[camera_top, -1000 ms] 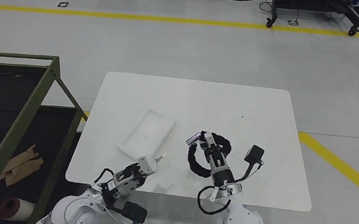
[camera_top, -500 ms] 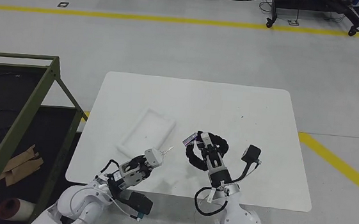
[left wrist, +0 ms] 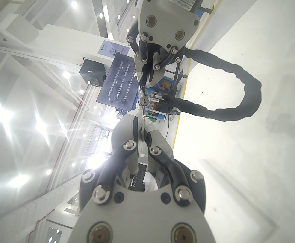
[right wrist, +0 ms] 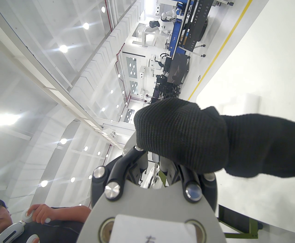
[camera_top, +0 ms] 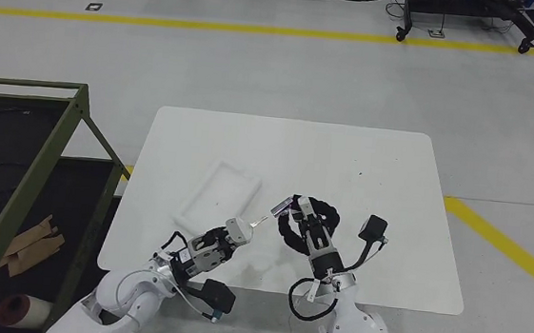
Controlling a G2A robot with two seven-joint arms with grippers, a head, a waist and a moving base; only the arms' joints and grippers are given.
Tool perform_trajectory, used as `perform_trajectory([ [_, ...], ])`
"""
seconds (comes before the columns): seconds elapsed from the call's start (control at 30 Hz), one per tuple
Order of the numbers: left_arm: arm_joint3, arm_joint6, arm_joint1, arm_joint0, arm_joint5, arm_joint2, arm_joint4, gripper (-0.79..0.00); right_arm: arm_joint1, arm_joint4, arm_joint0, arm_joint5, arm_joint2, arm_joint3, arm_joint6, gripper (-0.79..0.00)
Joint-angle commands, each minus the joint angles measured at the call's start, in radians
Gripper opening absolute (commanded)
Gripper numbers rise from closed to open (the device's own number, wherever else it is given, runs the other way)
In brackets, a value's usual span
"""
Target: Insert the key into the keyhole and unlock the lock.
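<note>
black lock cable over r fingers; tray nearby

Between the tray and the lock ran a narrow lane of open counter. The left claw, gripping its key, lay along it, with the key tip right at the keyhole; whether they touched could not be told. The right claw clamped the lock from the near side, closing off that approach. The black cable loop hung in the air about the right claw, barring a low pass there. Beyond the lock, toward the far edge and the right, open white surface gave wide room. A green-framed cart stood just beside the counter's left edge.
</note>
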Motion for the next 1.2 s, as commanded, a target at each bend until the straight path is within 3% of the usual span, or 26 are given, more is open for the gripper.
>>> perform_trajectory([
  [0.0,0.002,0.000,-0.002,-0.003,0.000,0.002,0.002,-0.785,0.000,0.000,0.000,0.000,0.000,0.000,0.000,-0.785],
  [1.17,0.014,-0.001,-0.027,-0.024,-0.004,0.008,0.019,-0.785,0.000,0.000,0.000,0.000,0.000,0.000,0.000,-0.785],
])
